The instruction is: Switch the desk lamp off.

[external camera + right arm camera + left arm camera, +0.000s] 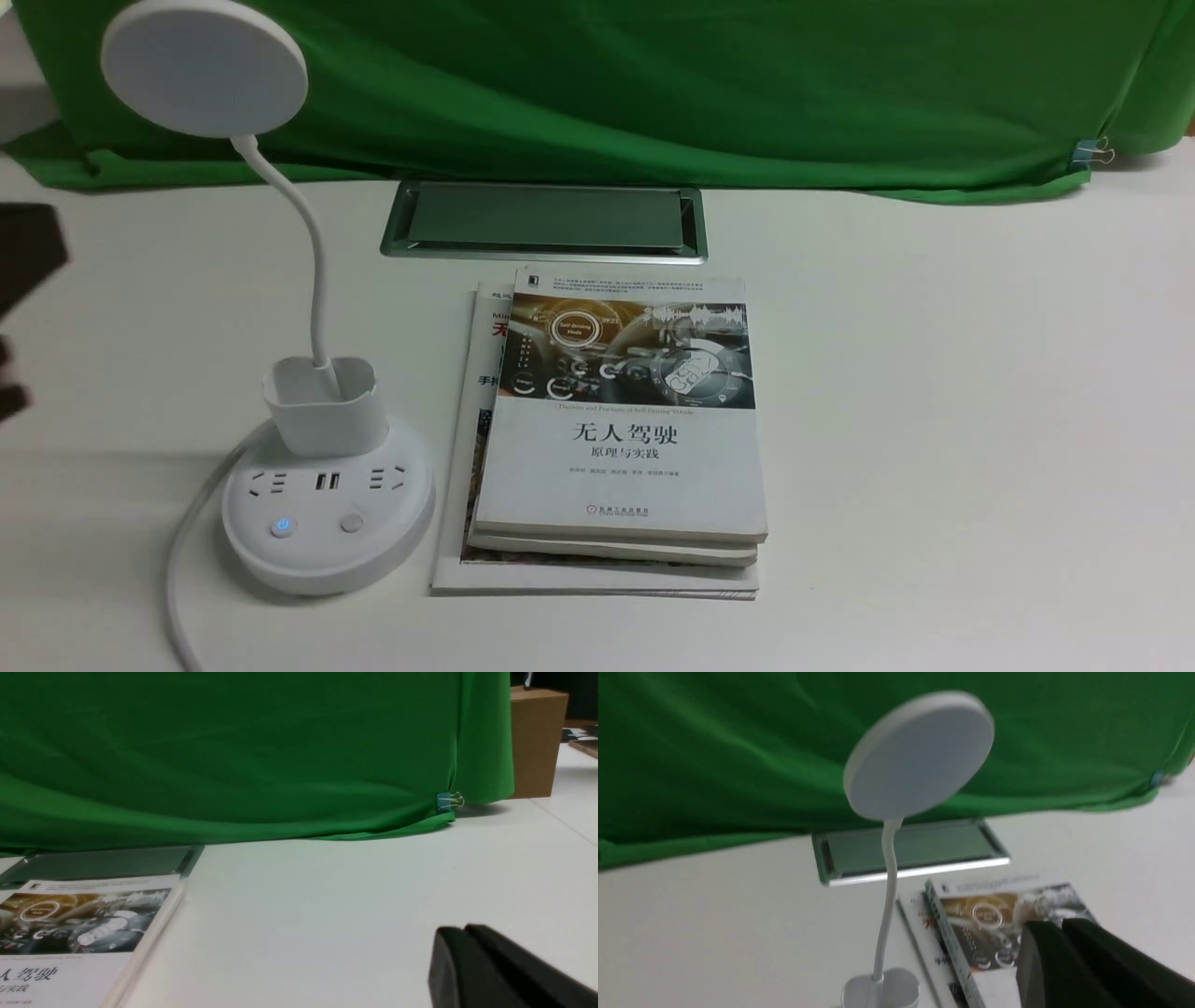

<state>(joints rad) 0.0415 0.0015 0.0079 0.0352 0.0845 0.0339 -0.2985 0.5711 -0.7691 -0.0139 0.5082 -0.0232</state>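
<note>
The white desk lamp stands at the left of the table. Its round disc head [203, 67] is raised on a thin bent neck [313, 271] that rises from a small cup [322, 401] on the round base [327, 551]. The base has sockets and two buttons: the left button [281, 526] glows blue, the right button [352, 522] is plain. In the left wrist view the head [920, 756] faces the camera's side. My left gripper [1059, 925] is shut and empty, off to the lamp's left, above the table. My right gripper [463, 929] is shut and empty over bare table right of the books.
A stack of books [616, 439] lies just right of the lamp base. A metal cable hatch [543, 221] sits behind them. Green cloth [653, 84] hangs along the back. The lamp's cord [182, 560] runs off the front left. A cardboard box [537, 742] stands far right.
</note>
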